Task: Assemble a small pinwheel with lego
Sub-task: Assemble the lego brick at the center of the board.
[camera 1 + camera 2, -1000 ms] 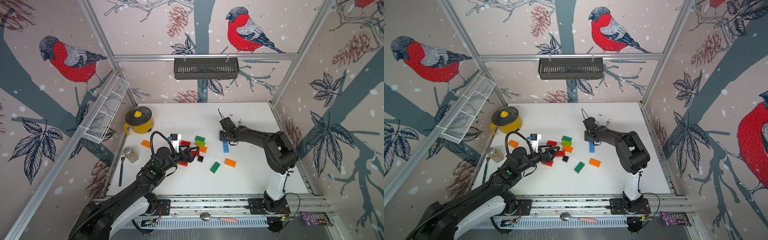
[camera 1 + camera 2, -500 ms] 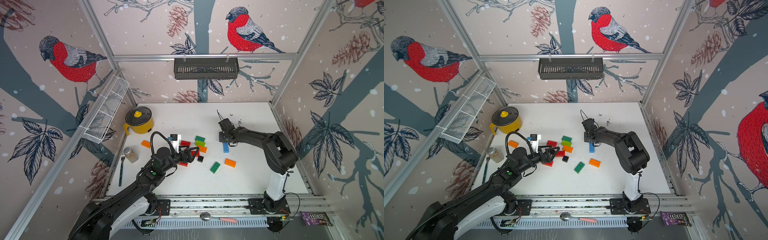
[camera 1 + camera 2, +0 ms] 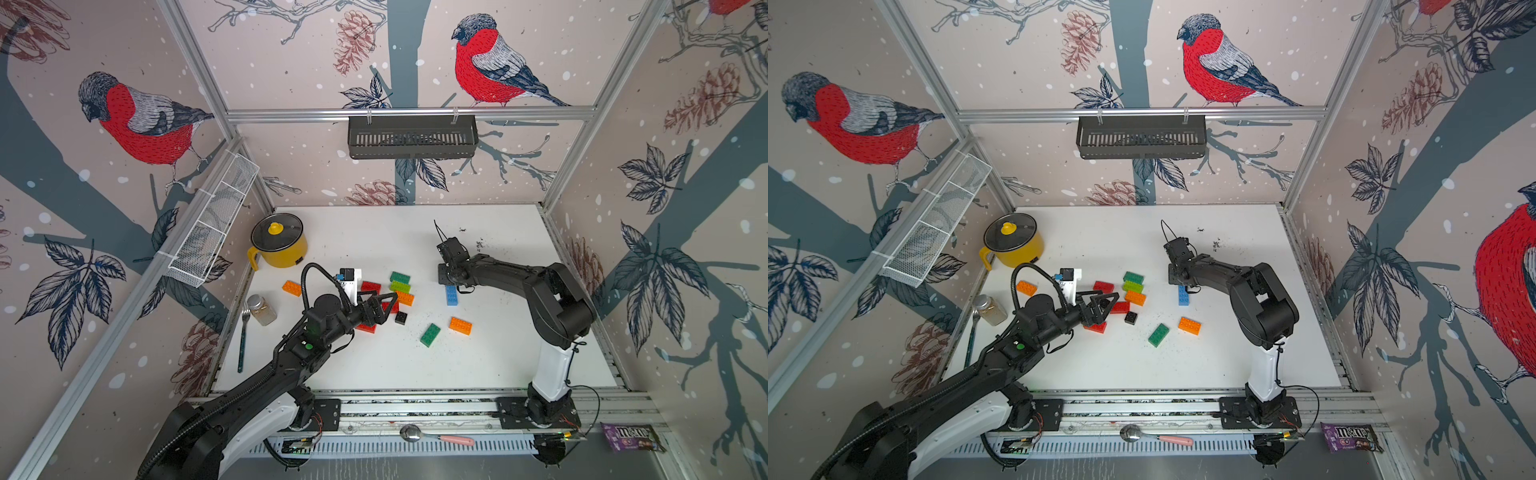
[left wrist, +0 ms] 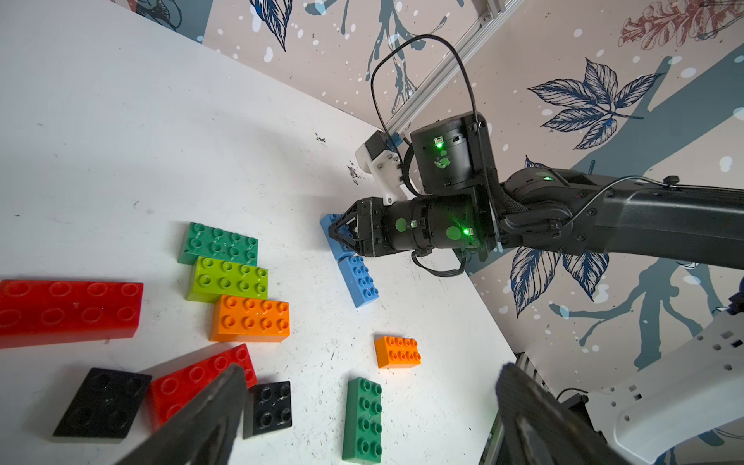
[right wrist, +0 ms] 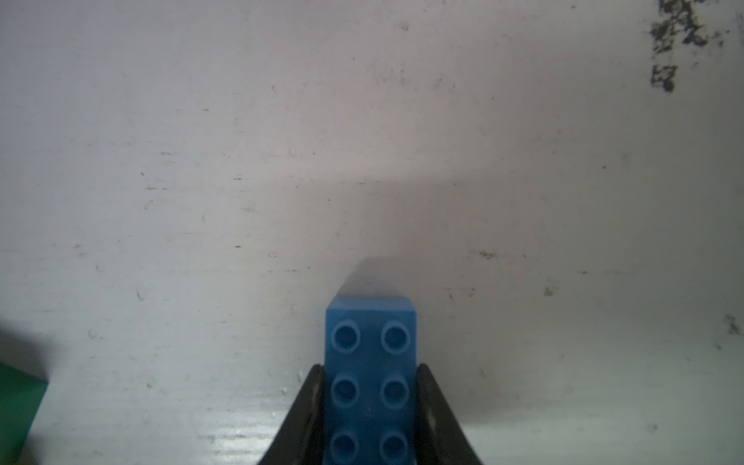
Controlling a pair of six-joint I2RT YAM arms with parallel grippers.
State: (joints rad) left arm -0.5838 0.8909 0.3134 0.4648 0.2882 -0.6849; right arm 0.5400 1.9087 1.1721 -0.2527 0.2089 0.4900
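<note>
On the white tabletop (image 3: 374, 365), the left gripper (image 3: 386, 309) hovers over the brick cluster near the middle with its jaws spread wide, holding nothing. The right gripper (image 5: 369, 374) is clamped on the long sides of a blue oblong studded plastic brick (image 3: 451, 296), just right of the cluster. The left wrist view shows a seam across the blue, and I cannot tell whether it is one brick or two. The glossy oblong bricks each carry two rows of four round studs: three red bricks (image 4: 68, 310), three orange bricks (image 4: 249, 318), two dark green bricks (image 4: 217, 243) and one lime brick (image 4: 227, 277). One dark green, the lime and one orange touch in a stepped row. A lone orange brick (image 3: 291, 287) lies apart, near the yellow round lidded pot (image 3: 279, 245). Two smaller square black four-stud bricks (image 4: 269, 406) flank a red one. A purple sweet packet (image 3: 1352, 437) beyond the table's front edge reads "m&m".
</note>
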